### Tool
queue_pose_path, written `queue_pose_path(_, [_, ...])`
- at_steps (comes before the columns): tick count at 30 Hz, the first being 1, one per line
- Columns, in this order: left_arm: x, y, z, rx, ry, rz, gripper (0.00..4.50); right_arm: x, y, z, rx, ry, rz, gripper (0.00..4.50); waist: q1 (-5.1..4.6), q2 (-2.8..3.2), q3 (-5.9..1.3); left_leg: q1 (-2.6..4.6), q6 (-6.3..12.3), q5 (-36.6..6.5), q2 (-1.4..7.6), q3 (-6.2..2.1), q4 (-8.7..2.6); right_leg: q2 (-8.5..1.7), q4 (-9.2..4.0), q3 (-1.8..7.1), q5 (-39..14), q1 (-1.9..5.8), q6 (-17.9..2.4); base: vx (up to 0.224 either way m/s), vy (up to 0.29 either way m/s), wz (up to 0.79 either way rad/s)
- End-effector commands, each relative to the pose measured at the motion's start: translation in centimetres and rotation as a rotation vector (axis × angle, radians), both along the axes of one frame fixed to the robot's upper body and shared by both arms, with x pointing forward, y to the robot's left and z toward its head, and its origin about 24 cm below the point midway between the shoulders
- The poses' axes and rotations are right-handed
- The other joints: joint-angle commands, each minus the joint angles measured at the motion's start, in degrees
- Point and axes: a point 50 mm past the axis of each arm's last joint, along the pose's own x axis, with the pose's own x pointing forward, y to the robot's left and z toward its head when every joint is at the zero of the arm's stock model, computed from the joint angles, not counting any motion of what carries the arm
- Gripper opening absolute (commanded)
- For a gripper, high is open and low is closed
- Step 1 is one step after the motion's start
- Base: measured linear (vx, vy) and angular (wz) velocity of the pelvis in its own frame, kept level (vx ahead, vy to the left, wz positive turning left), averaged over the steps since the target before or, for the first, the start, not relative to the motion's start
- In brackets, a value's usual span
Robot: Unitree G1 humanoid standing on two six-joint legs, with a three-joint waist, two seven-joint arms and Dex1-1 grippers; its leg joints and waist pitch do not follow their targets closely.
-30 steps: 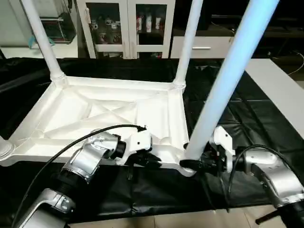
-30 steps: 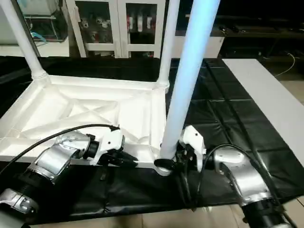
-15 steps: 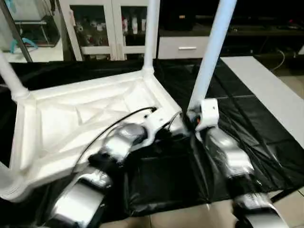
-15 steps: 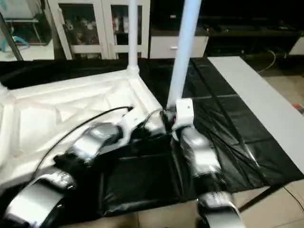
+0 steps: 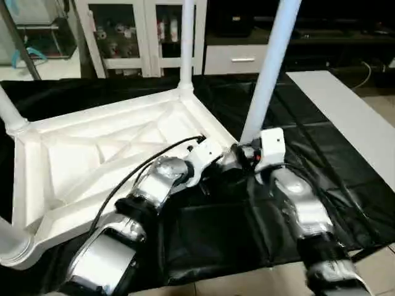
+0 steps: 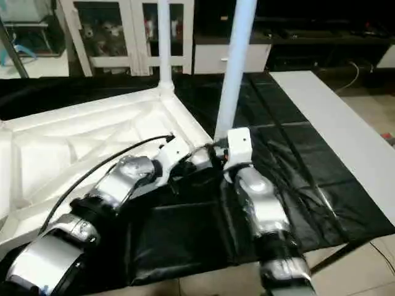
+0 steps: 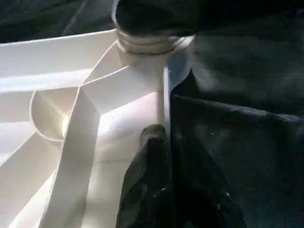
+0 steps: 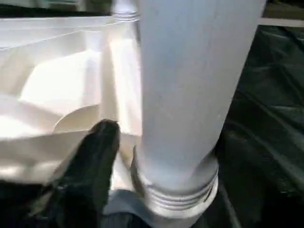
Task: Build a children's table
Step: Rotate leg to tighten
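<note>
Writing is not seen anywhere. One upside-down children's table (image 5: 92, 154) is laid on the black-covered worktop (image 5: 321, 166), with four legs (image 5: 266, 71) standing up. The left end effector (image 7: 164, 142) is pressed together on the table's edge; the right end effector (image 5: 237, 155) is spread around the leg at 2 o'clock. A cabinet (image 5: 142, 34) is seen at 12 o'clock.

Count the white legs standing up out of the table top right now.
4: one at the far corner, one by the grippers, one at the left corner, one at the near-left corner.
</note>
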Motion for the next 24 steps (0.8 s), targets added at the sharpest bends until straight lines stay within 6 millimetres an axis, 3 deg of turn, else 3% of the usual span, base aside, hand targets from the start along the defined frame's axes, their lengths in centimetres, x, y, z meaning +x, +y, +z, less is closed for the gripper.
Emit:
queue_pose_path(1, [-0.7, -0.2, 0.3, -0.035, -0.011, -0.105, 0.0, -0.4, 0.4, 0.5, 0.002, 0.001, 0.099, 3.71, 0.45, -0.6, -3.21, -0.08, 4.44, -11.7, 3.01, -1.41, -4.2, -3.4, -3.97, 2.45, -17.7, 2.72, -11.4, 0.0, 0.0, 0.0])
queue_pose_path(7, [-2.6, 1.5, 0.2, -0.014, 0.05, -0.341, 0.0, -2.7, -2.9, 0.3, -0.129, 0.049, 0.393, 3.71, 1.48, -0.46, -3.27, -0.1, 5.91, -9.1, 3.32, -1.23, -3.95, -3.32, -3.26, 2.48, -12.9, 2.84, -13.6, 0.0, 0.0, 0.0])
queue_pose_path(10, [-3.9, 2.4, 0.2, -0.008, 0.108, -0.461, 0.0, -4.0, -4.1, 0.3, -0.176, 0.069, 0.518, 3.71, 2.14, -0.32, -3.21, 0.15, 5.72, -9.1, 3.59, -1.13, -4.06, -3.45, -2.99, 2.58, -11.5, 2.65, -14.4, 0.0, 0.0, 0.0])
queue_pose_path(15, [-4.6, 2.9, 0.5, -0.008, 0.137, -0.514, 0.0, -5.1, -4.6, 0.5, -0.159, 0.098, 0.627, 3.71, 2.89, -0.39, -2.95, 0.37, 4.35, -11.7, 3.74, -1.13, -4.27, -3.59, -3.34, 2.7, -15.0, 2.41, -13.8, 0.0, 0.0, 0.0])
queue_pose_path(19, [-4.7, 3.0, 0.6, -0.013, 0.138, -0.52, 0.0, -5.1, -4.3, 0.7, -0.12, 0.088, 0.642, 3.71, 2.83, -0.56, -2.99, 0.25, 3.35, -12.1, 3.55, -1.23, -4.3, -3.53, -3.47, 2.65, -16.8, 2.43, -12.7, 0.0, 0.0, 0.0])
queue_pose_path(24, [-4.8, 3.0, 0.7, -0.015, 0.141, -0.523, 0.0, -5.0, -4.2, 0.5, -0.097, 0.096, 0.65, 3.43, 2.94, -0.58, -3.23, 0.19, 4.09, -9.0, 3.5, -1.17, -4.07, -3.48, -2.95, 2.64, -12.5, 2.59, -13.6, 0.0, 0.0, 0.0])
